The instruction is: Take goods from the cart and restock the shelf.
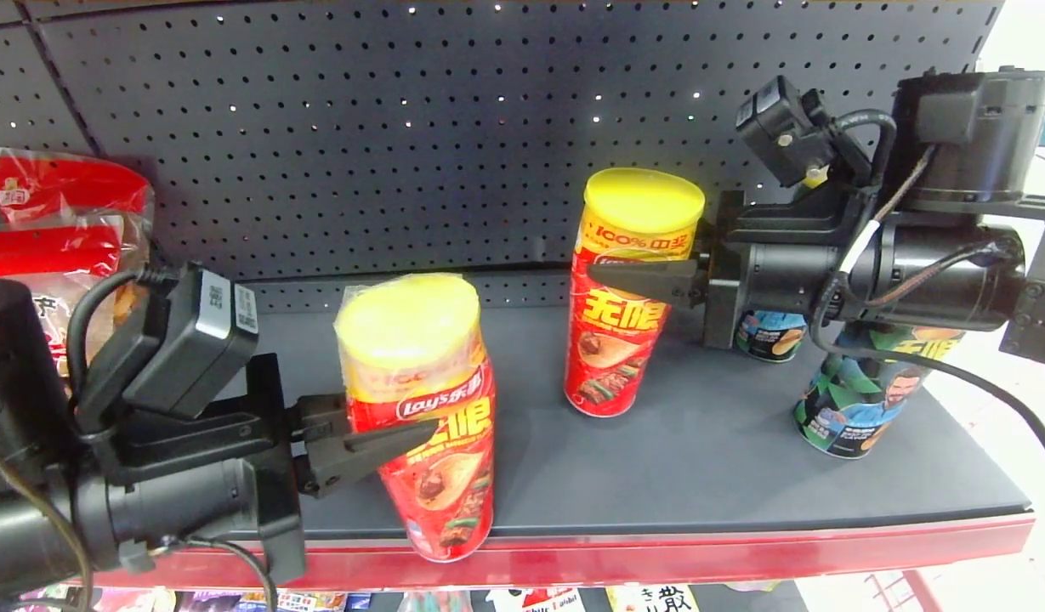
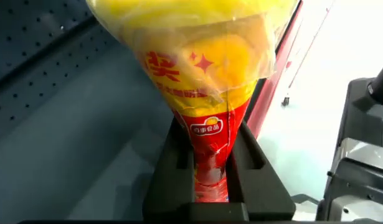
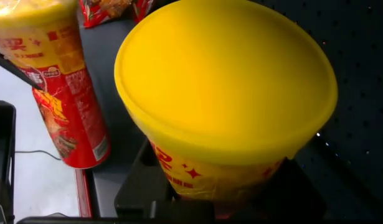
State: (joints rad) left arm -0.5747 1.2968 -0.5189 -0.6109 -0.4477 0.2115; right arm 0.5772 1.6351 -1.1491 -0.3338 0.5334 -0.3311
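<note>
Red snack bags (image 1: 54, 212) lie at the left end of the shelf (image 1: 701, 459). At the shelf's front edge, the left gripper (image 1: 403, 438) has its fingers (image 2: 172, 171) clamped on a red chip can (image 1: 428, 408) with a yellow lid. Farther back, near the shelf's middle, the right gripper (image 1: 633, 280) grasps a second red can (image 1: 616, 348), which stands upright on the shelf. Blue-green cans (image 1: 862, 399) stand toward the shelf's right end.

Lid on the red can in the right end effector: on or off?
On. A yellow lid caps the red can held by the right end effector, covering its whole top.
</note>
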